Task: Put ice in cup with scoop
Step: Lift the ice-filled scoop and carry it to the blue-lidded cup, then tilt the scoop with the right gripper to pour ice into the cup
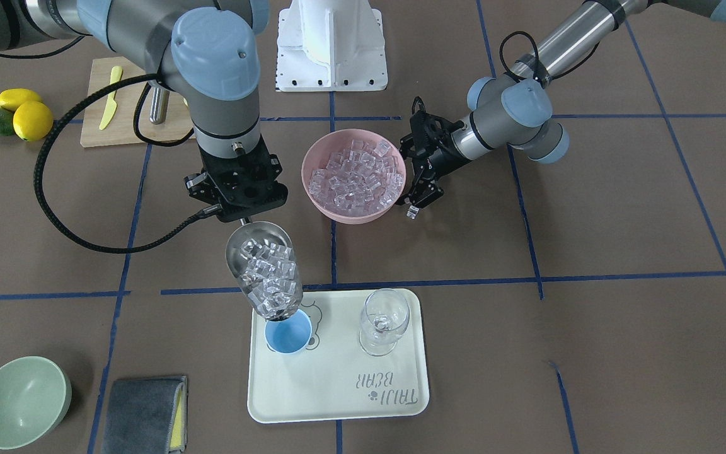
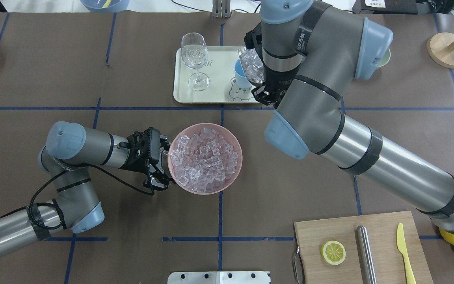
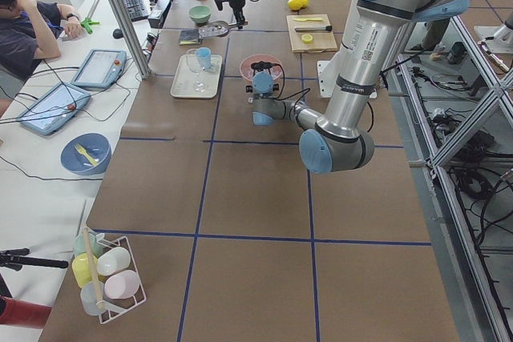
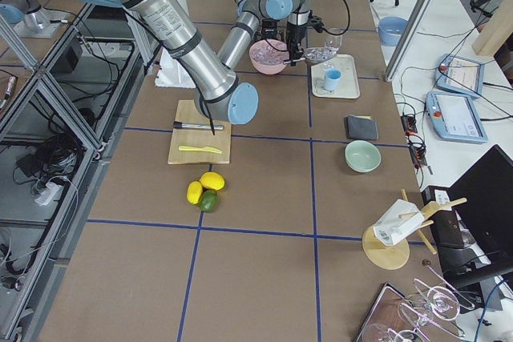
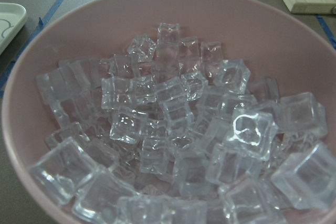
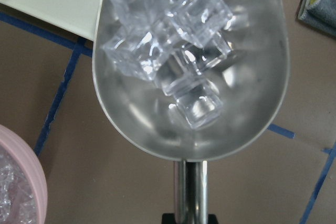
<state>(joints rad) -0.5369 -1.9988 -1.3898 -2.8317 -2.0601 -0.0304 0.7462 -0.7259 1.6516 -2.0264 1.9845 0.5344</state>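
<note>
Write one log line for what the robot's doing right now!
right gripper: holds scoop | ice: loaded | tip over cup | left gripper: at pink bowl

Clear ice (image 1: 268, 277) is carried in a shiny steel scoop (image 1: 262, 268) above a light-blue cup (image 1: 288, 333) on a cream tray (image 1: 338, 384).

Robotics lab: blue-taped table (image 3: 256, 198), aluminium framing (image 3: 120, 14).

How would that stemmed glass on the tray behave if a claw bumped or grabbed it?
The clear stemmed glass would probably tip easily: its wide bowl sits on a thin stem over a small foot. It looks thin-walled, so likely fragile, and smooth enough to slip in a grip. It stands upright on the tray beside the blue cup, so a fall might hit that.
</note>
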